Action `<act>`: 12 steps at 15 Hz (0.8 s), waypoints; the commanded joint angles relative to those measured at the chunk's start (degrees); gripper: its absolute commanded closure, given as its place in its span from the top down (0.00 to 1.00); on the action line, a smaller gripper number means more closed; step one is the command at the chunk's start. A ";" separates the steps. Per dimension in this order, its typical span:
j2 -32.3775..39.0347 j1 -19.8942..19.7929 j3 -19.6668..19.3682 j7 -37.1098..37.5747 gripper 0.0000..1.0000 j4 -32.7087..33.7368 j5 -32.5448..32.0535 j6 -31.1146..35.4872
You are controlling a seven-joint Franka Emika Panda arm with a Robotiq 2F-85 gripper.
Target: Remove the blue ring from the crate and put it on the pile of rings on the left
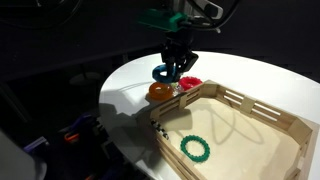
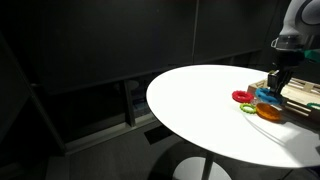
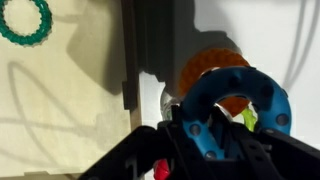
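Note:
My gripper [image 1: 176, 66] is shut on the blue ring [image 1: 162, 73] and holds it just outside the crate's corner, over the pile of rings. The pile shows an orange ring [image 1: 159, 91] and a red ring [image 1: 190, 84] on the white table. In the wrist view the blue ring [image 3: 236, 98] sits in my jaws [image 3: 215, 135], above the orange ring [image 3: 203, 66], with a pale clear ring [image 3: 151, 100] beside the crate wall [image 3: 131, 55]. In an exterior view the blue ring [image 2: 268, 97] hangs over the orange ring [image 2: 270, 111], next to the red one [image 2: 242, 96].
The light-wood crate [image 1: 262, 108] holds a dark-green ring [image 1: 196, 148], which also shows in the wrist view [image 3: 25, 20]. A small yellow-green piece [image 2: 248, 107] lies by the pile. The round white table [image 2: 200, 100] has dark surroundings past its edge.

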 commanded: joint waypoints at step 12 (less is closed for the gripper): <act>1.30 -0.61 -0.28 2.75 1.00 4.67 -1.81 -1.24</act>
